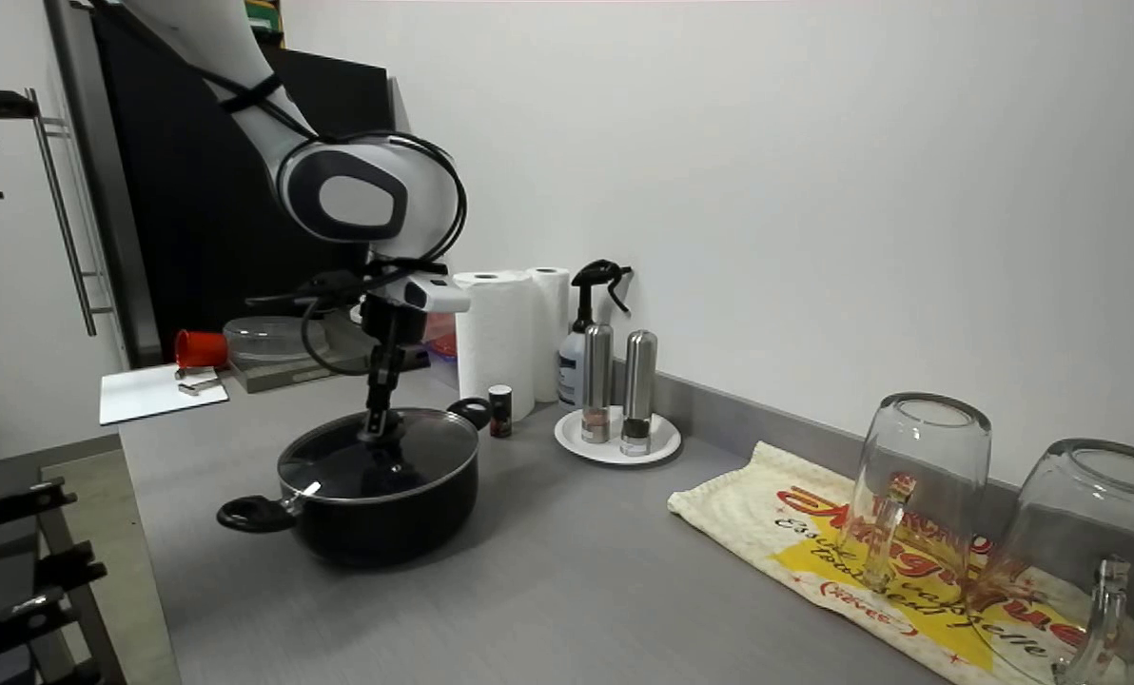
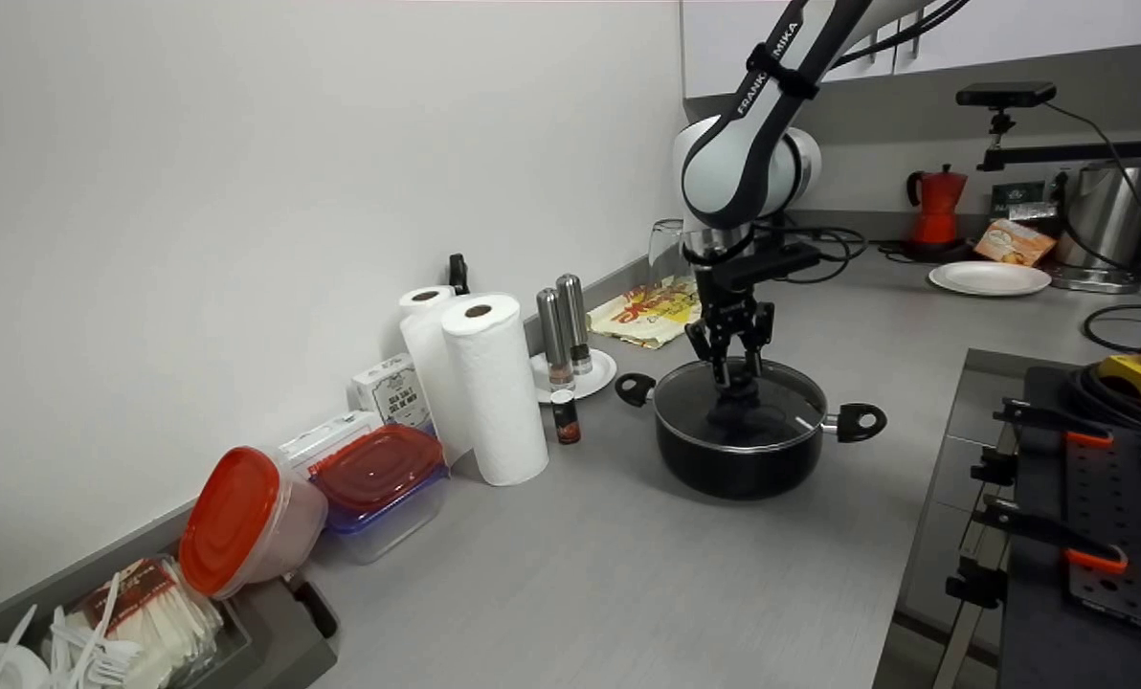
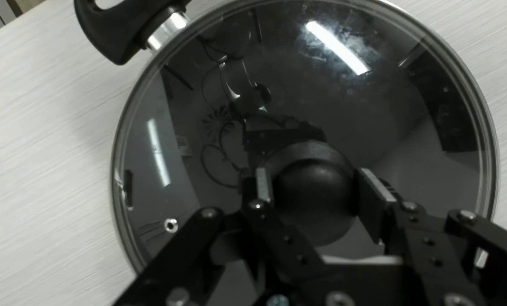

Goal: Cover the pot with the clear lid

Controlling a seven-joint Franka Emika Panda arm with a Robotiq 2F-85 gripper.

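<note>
The wide black pot [image 1: 386, 533] stands upright on the grey counter; it also shows in an exterior view [image 2: 738, 471]. The clear lid [image 1: 439, 442] lies level on the pot's rim, and its metal edge follows the rim in both exterior views. In the wrist view the clear lid [image 3: 385, 106] fills most of the picture, with one pot handle [image 3: 113, 29] beyond its edge. My gripper [image 3: 312, 182] points down, with its two fingers against both sides of the black centre knob [image 3: 315, 191]. It looks shut on the knob. The pot's inside is dark through the glass.
A small spice jar [image 1: 500, 412] stands close to the pot's far handle. Two steel grinders [image 1: 638, 390] on a white plate [image 1: 667, 440], paper towel rolls [image 2: 494, 402] and a spray bottle [image 1: 572, 366] stand near the wall. Upturned glasses [image 1: 919, 495] stand on a cloth [image 1: 748, 495].
</note>
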